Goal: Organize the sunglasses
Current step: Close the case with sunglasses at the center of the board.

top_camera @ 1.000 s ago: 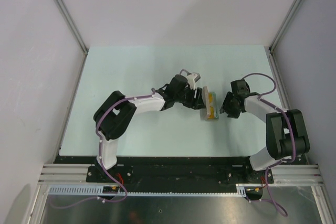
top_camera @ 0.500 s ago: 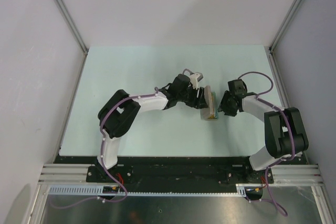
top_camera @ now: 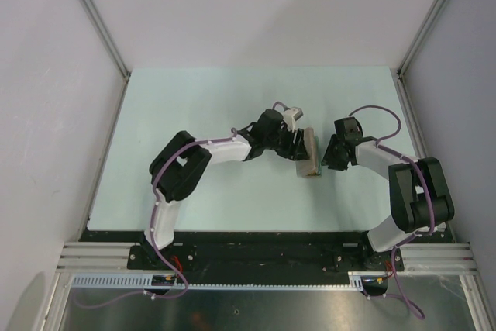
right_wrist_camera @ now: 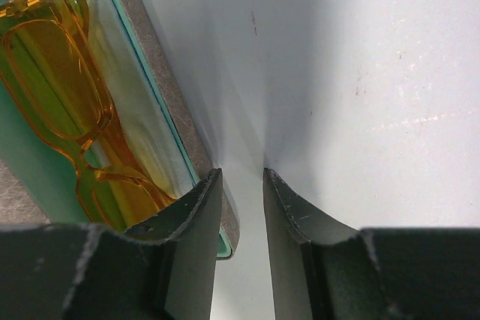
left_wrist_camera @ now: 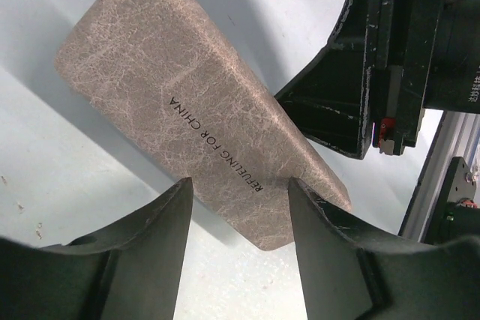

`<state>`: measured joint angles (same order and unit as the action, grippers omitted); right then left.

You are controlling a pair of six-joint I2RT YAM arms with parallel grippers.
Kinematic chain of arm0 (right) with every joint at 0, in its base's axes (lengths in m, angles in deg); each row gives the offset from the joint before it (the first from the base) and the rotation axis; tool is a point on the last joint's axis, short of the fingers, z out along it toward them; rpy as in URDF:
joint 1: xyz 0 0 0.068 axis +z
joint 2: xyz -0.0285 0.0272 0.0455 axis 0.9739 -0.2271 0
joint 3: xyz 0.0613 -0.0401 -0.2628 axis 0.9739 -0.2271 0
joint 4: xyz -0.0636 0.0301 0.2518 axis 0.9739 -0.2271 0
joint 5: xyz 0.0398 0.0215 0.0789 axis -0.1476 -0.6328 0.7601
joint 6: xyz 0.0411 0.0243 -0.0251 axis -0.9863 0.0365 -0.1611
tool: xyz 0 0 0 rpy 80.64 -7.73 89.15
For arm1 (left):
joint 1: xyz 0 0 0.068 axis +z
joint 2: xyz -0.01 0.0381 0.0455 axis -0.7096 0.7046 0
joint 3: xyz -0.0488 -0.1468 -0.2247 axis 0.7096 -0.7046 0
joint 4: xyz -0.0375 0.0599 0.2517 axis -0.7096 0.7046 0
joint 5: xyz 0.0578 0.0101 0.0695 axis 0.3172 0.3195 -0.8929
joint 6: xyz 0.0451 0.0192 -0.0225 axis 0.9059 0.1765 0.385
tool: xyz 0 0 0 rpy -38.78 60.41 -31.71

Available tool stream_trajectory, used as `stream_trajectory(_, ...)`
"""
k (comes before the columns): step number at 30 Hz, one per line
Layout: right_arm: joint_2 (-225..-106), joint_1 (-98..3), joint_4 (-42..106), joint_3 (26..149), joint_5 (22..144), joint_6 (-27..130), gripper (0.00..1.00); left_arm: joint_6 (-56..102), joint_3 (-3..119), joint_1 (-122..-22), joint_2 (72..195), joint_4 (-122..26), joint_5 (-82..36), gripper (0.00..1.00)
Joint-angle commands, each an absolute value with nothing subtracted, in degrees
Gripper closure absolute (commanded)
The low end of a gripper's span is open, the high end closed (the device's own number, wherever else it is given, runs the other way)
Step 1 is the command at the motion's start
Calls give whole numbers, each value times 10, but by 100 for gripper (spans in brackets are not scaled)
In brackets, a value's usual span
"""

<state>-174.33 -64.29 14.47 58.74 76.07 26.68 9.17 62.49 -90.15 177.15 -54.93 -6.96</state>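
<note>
The grey-brown speckled case (top_camera: 309, 154) stands mid-table, its lid tilted nearly down over the base. In the left wrist view the lid's outer face (left_wrist_camera: 187, 95) lies just ahead of my left gripper (left_wrist_camera: 238, 185), whose jaws are partly open and straddle the lid's near corner. In the right wrist view the orange-yellow sunglasses (right_wrist_camera: 56, 84) lie inside the teal-lined base (right_wrist_camera: 161, 88). My right gripper (right_wrist_camera: 241, 177) sits low beside the case's rim, jaws a narrow gap apart and holding nothing. From above, the left gripper (top_camera: 301, 145) is left of the case and the right gripper (top_camera: 327, 159) is right of it.
The pale green table (top_camera: 194, 106) is walled by white panels on three sides. The right arm's black wrist (left_wrist_camera: 375, 73) shows close behind the case in the left wrist view. The arm bases and a black rail run along the near edge (top_camera: 256, 242).
My left gripper has moved right and the lid has swung further over the base. The sunglasses, visible from above a second ago, are now covered in the top view. The right gripper has barely shifted.
</note>
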Motion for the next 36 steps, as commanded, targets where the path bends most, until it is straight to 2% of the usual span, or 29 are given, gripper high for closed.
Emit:
stream_trajectory(1,-1762,-618,148,584,822,251,66,92,644,-911,1795,-561,-86,41)
stream_trajectory(21,-1752,-618,151,584,843,259,66,109,667,-918,1801,-535,-93,37)
stream_trajectory(28,-1757,-621,152,584,858,264,64,148,667,-920,1774,-517,-134,24)
stream_trajectory(36,-1755,-623,153,584,854,259,64,167,665,-921,1774,-498,-158,24)
